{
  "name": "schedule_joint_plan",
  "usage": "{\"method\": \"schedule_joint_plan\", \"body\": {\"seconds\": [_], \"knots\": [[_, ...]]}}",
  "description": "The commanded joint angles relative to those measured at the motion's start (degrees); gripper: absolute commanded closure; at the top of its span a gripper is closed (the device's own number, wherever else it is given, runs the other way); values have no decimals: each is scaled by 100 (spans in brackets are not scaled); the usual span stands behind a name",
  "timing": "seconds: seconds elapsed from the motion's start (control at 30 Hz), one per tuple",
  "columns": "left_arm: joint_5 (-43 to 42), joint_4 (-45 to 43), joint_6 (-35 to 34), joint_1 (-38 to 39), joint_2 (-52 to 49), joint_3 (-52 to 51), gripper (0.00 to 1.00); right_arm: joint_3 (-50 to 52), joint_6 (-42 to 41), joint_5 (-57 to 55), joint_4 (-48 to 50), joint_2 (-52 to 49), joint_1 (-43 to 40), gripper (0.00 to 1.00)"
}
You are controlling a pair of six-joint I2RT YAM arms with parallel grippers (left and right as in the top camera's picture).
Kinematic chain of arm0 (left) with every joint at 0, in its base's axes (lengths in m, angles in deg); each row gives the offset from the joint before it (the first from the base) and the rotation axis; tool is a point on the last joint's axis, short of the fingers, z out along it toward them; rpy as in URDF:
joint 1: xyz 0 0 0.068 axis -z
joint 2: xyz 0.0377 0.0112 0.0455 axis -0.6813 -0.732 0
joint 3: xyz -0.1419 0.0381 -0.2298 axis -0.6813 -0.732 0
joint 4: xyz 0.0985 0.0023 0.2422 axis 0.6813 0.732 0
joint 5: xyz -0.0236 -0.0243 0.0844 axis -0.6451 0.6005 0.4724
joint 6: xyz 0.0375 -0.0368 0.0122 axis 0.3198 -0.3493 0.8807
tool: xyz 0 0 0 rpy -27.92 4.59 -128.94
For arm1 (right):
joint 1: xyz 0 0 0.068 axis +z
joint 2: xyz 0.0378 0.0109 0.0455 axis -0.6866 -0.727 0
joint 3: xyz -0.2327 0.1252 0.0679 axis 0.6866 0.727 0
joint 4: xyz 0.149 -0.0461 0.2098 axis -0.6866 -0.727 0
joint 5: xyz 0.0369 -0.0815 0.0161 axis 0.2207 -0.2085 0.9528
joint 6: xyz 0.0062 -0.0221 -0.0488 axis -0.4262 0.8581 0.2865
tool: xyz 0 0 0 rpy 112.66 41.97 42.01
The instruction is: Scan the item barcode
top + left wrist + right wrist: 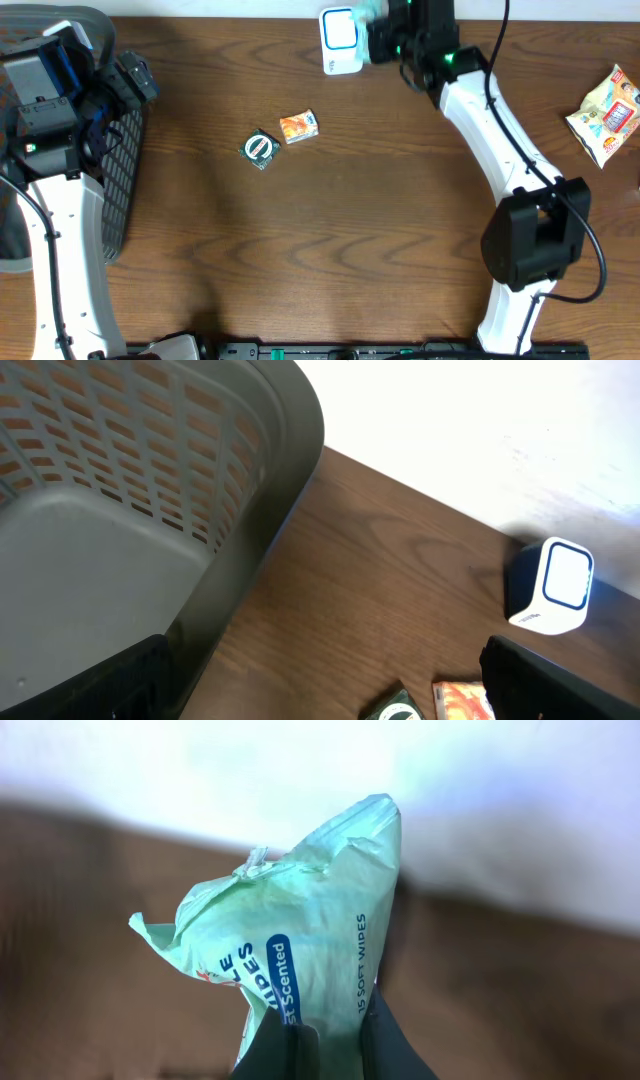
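My right gripper is shut on the lower end of a pale green pack of wipes, which stands up crumpled above the fingers. No barcode shows on the pack's visible face. In the overhead view the pack and the right gripper are at the table's far edge, right beside the white scanner with its blue-rimmed window. My left gripper is open and holds nothing, hovering by the basket's rim; it appears at the far left overhead. The scanner also shows in the left wrist view.
A grey mesh basket stands at the left edge, its wall close to my left fingers. A square green item and an orange packet lie mid-table. A snack bag lies at the far right.
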State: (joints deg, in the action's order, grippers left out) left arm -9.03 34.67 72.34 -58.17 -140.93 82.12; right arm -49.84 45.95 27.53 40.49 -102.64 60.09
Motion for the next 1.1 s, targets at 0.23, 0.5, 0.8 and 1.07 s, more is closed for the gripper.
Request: {"method": "schedule_joint_plan", "body": {"seconds": [0.23, 0.5, 0.8, 1.07], "knots": [[354, 103, -11, -79, -96, 28, 2, -1631, 234, -262, 1622, -1919, 192, 99], [354, 103, -11, -79, -96, 28, 2, -1631, 334, -527, 2151, -2465, 321, 99], [354, 103, -11, -79, -96, 28, 2, -1639, 328, -527, 1805, -2459, 262, 99], [354, 103, -11, -76, -96, 28, 2, -1641, 306, -533, 1285, -2155, 142, 99]]}}
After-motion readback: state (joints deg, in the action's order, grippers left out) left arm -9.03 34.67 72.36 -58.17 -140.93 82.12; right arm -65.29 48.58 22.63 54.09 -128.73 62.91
